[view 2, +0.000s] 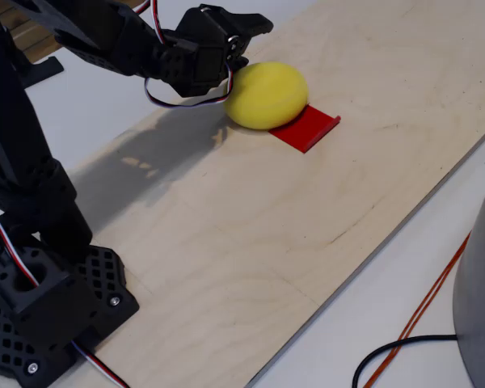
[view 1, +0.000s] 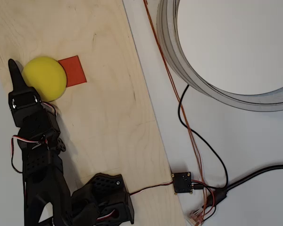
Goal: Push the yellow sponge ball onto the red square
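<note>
A pale table point(view 1: 254, 155) carries everything, and across it lies a long plywood board point(view 1: 108, 122) whose long axis runs, in the overhead view, from the upper left down toward the lower right. At the upper right of that view a big round grey-rimmed hoop point(view 1: 179, 56) sits on the table, well apart from the board's working area. The black arm point(view 1: 37, 155) stands with its base point(view 2: 48, 307) on the board's near end and reaches along the board's left edge.

The yellow sponge ball point(view 1: 45, 78) rests on the board near its upper left end in the overhead view. It is round, so it has no long axis or heading. The ball covers the left edge of the red square point(view 1: 74, 70) and most of the patch shows on its right. The square is flat and slightly tilted against the board's edges; in the fixed view its far corner point(view 2: 333, 121) seems to curl up a little.

The gripper point(view 1: 18, 81) lies just left of the ball in the overhead view, its pointed tip aimed away from the base, touching or nearly touching the ball's side. It holds nothing; how far its jaws stand apart I cannot tell.

Off the board lie a small black circuit box point(view 1: 182, 182), black cables point(view 1: 212, 155) and a thin orange wire point(view 1: 172, 89).
</note>
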Robot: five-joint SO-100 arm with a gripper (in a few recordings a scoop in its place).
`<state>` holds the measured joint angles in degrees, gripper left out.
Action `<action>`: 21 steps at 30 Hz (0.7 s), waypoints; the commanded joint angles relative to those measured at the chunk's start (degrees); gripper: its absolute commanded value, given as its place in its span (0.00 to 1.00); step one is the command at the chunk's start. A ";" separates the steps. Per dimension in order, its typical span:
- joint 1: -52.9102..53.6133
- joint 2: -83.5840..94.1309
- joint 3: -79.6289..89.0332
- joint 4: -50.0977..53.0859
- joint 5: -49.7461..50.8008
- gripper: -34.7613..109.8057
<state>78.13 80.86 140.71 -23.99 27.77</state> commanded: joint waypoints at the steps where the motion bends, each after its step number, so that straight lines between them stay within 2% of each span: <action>1: 0.88 -0.44 -1.32 -2.55 -0.09 0.40; 21: 6.86 -0.53 0.09 -5.45 -6.24 0.40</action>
<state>82.53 78.93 140.54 -27.77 21.53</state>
